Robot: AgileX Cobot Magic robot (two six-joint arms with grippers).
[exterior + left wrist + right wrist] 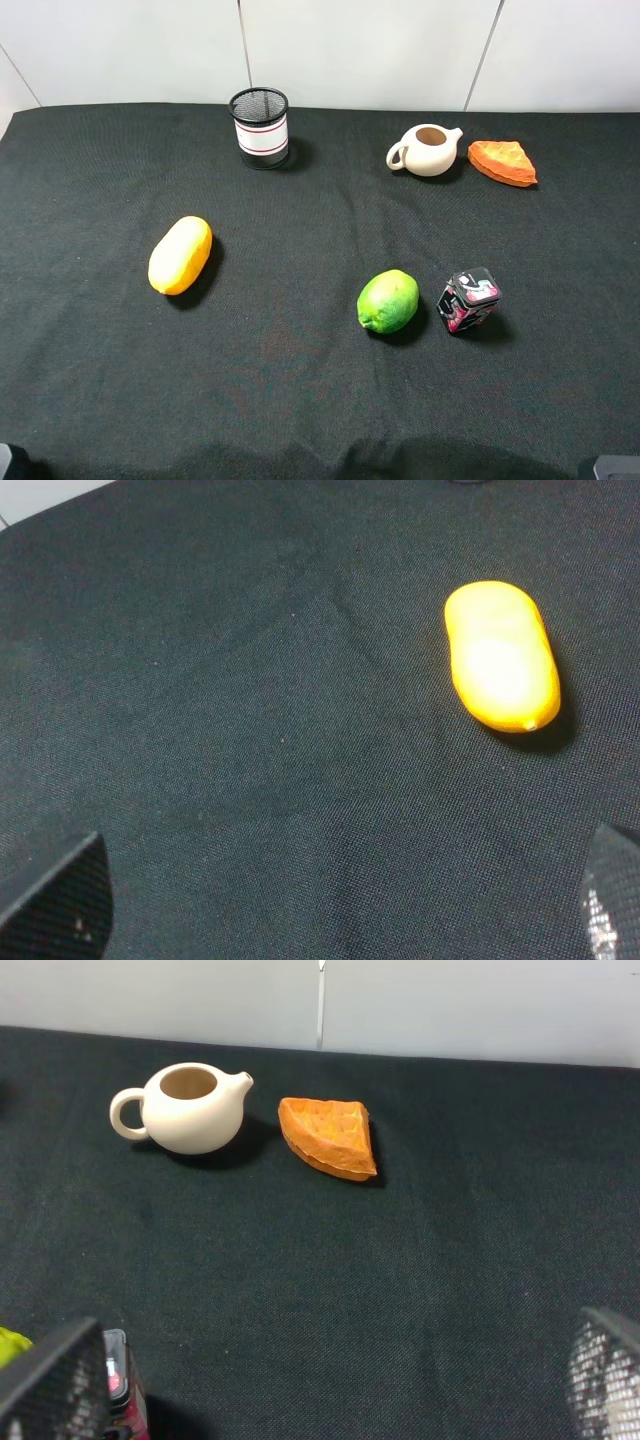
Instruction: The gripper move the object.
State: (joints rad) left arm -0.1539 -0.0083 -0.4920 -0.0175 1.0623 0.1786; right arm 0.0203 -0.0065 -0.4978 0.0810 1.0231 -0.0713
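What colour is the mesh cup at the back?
Black mesh cup with a white band and red stripes; clearest in the exterior high view.

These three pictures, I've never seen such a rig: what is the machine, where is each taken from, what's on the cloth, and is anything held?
It is a two-armed robot with a gripper on each arm. One picture looks down from a high camera; the other two come from cameras on the wrists. On the black cloth lie a lime, a yellow-orange fruit, a mesh pen cup, a cream teapot, an orange wedge and a small patterned cube. The left gripper and right gripper are both open, holding nothing.
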